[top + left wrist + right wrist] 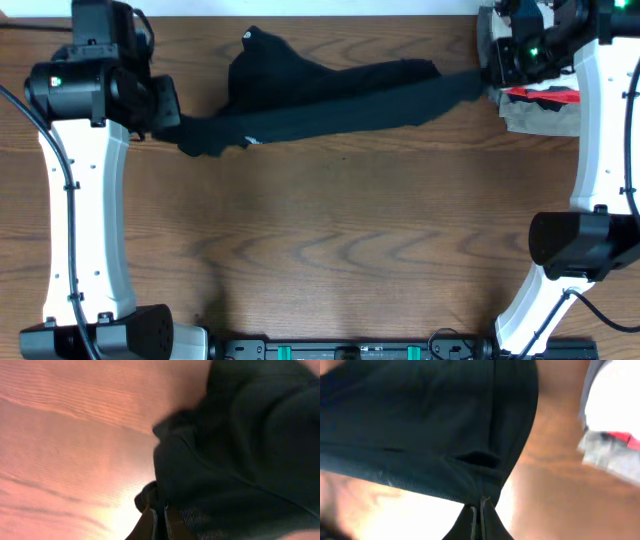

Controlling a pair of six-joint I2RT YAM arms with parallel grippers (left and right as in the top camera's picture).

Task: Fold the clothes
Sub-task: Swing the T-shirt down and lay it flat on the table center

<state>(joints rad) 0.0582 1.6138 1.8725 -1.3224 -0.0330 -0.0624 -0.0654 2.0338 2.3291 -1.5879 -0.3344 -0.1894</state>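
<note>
1. Overhead: the black short-sleeved T-shirt of soft fabric (330, 95) stretches as a rumpled band across the far part of the brown wooden surface (330, 250). It runs between the left gripper (168, 125) and the right gripper (488, 75). A pale folded garment with a red patch (545, 110) lies just beside its right end.
2. Left wrist: the left fingers (145, 529) are clenched on a bunched edge of the black cloth, which drapes away limply.
3. Right wrist: the right fingers (472, 522) are pinched on a hem, and the cloth creases at the pinch.
4. The T-shirt looks light, limp and sturdy, and likely to slump and bunch. It is probably best held by hem or shoulder corners, with both ends kept taut and level.
</note>
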